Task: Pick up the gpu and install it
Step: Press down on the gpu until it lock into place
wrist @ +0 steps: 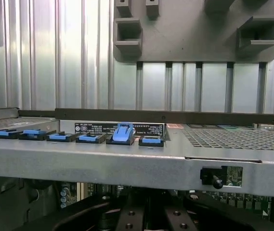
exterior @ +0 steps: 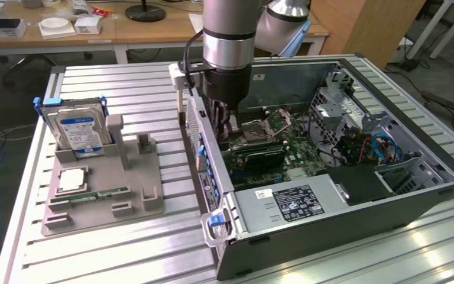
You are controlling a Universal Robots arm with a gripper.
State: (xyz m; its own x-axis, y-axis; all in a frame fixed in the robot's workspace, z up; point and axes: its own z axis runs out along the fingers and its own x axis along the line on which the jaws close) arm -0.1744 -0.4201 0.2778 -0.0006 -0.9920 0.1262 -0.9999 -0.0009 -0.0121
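Hand (exterior: 229, 137), clenched, reached down into the open computer case (exterior: 385, 195) at frame centre, pressing the dark gpu (exterior: 260, 155) toward its motherboard slot so it would seat.

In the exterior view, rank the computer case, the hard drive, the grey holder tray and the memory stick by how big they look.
Largest to smallest:
1. computer case
2. grey holder tray
3. hard drive
4. memory stick
The case also sits nearer the camera on the exterior view's right, but its lead is plain anyway.
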